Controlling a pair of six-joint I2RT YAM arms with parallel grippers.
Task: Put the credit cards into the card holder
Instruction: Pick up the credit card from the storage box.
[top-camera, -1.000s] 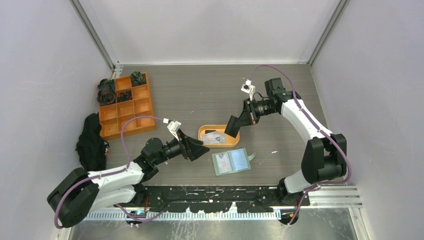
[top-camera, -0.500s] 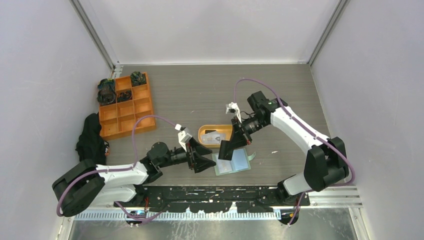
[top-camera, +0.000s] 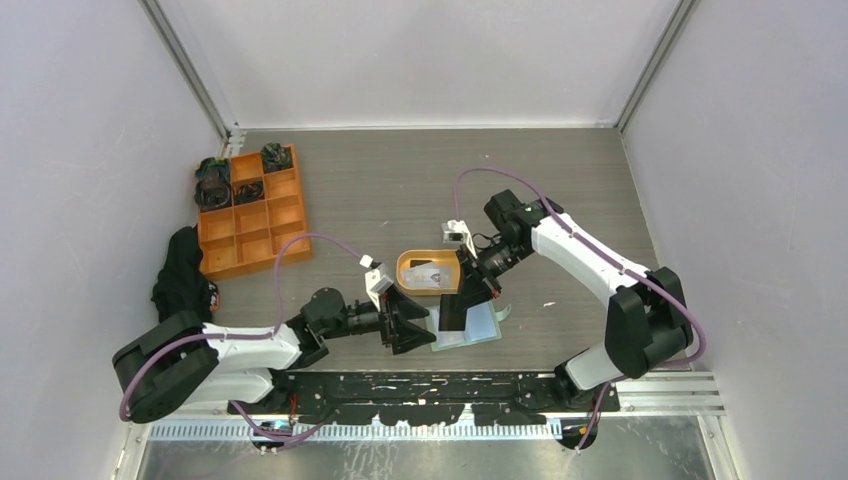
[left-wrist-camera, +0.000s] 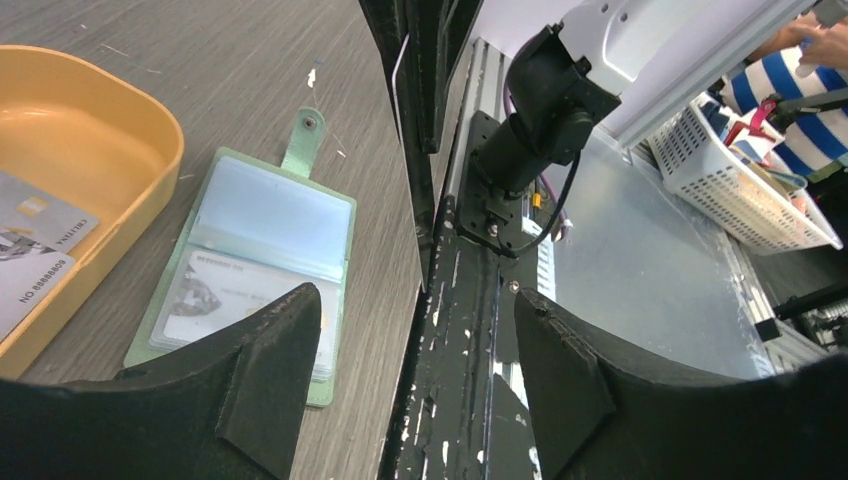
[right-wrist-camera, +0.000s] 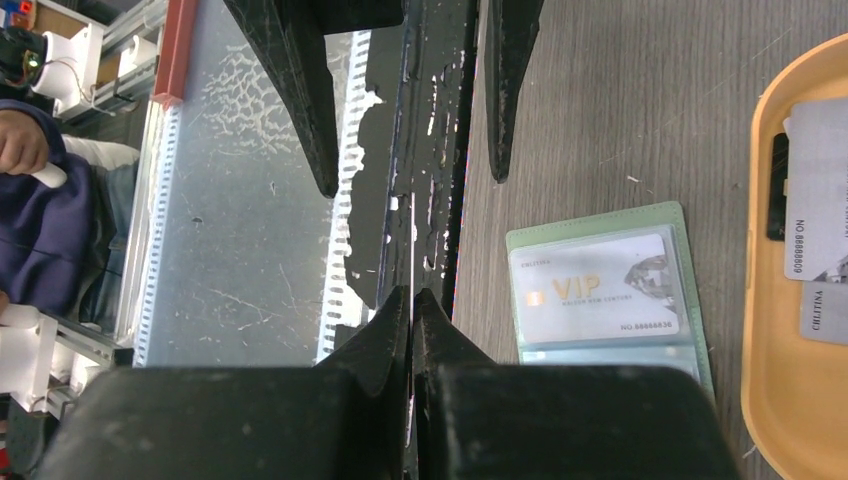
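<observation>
Closing on the insert step: over the bench (top-camera: 400, 190), both arms have swung in from where they stood a second ago. The right arm has left the orange oval tray (top-camera: 402, 272) and now hangs over the card holder (top-camera: 482, 324), which lies open and flat just in front of the tray, near the bench's front edge. Right pincer (top-camera: 452, 316) is clamped tight on one credit card (right-wrist-camera: 412, 240), seen edge-on as a thin white line past the tips. Left pincer (top-camera: 422, 326) has come up to the holder's left edge, jaws wide, nothing in it, probably there to take the card from the right pincer. One VIP card (right-wrist-camera: 598, 290) already sits in a sleeve. The remaining credit cards (top-camera: 428, 275) are in the tray.
</observation>
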